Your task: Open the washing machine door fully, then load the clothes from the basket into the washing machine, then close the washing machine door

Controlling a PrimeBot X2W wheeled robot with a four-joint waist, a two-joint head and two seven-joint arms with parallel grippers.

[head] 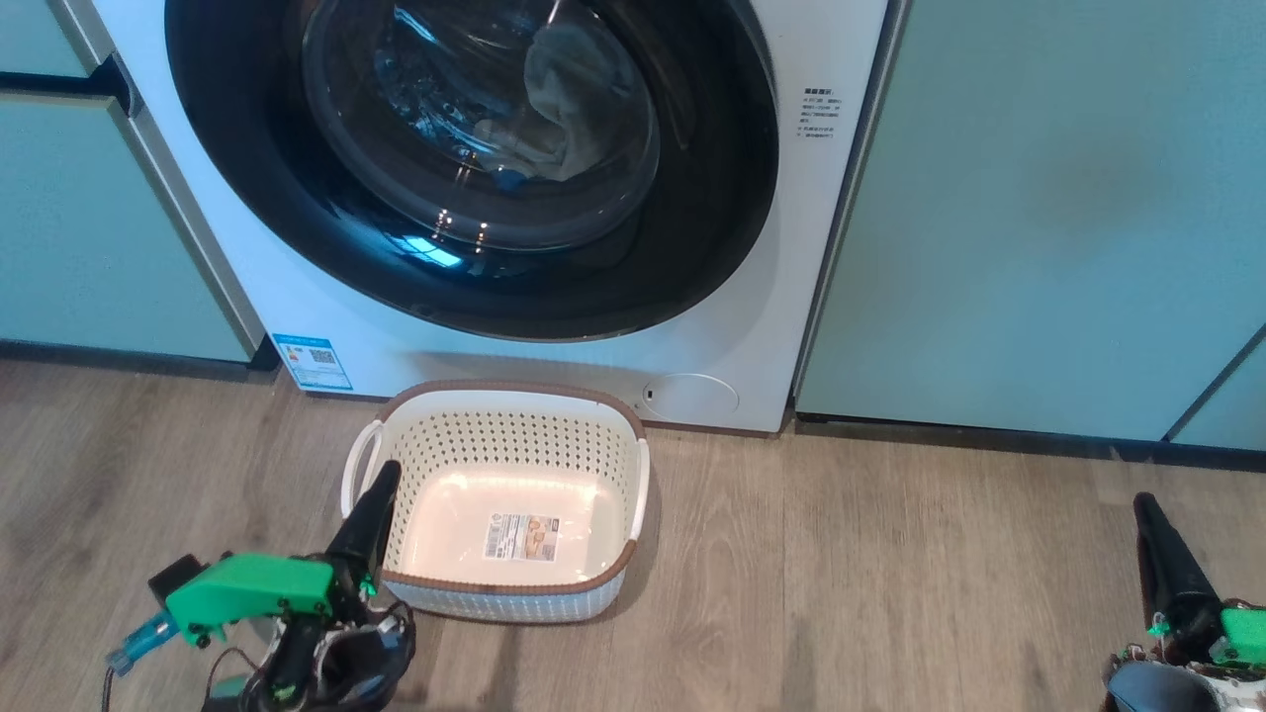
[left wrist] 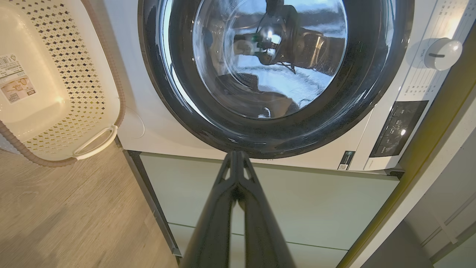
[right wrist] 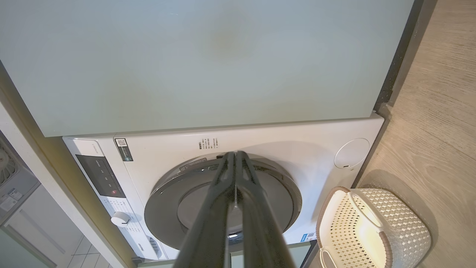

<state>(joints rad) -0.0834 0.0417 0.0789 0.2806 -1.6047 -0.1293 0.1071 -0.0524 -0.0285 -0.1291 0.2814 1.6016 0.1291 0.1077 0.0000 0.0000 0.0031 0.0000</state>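
Note:
The washing machine (head: 554, 356) stands white between teal cabinets. Its door (head: 247, 198), with a glossy black rim, lies closed flat against the front. Through the glass a pale garment of the clothes (head: 569, 109) shows inside the drum. The cream basket (head: 514, 391) sits on the floor before the machine, with just a label on its bottom. My left gripper (head: 389, 470) is shut beside the basket's left handle, holding nothing. Low at the right, my right gripper (head: 1144, 501) is shut and holds nothing. In the wrist views both grippers (left wrist: 236, 153) (right wrist: 235, 153) point toward the door (left wrist: 178, 104) (right wrist: 167, 201).
Teal cabinet fronts (head: 1039, 218) flank the machine on both sides, with a dark plinth along the wooden floor (head: 890, 593). A control panel and white dial (left wrist: 442, 54) sit at the machine's top. The round service flap (head: 689, 396) is just behind the basket.

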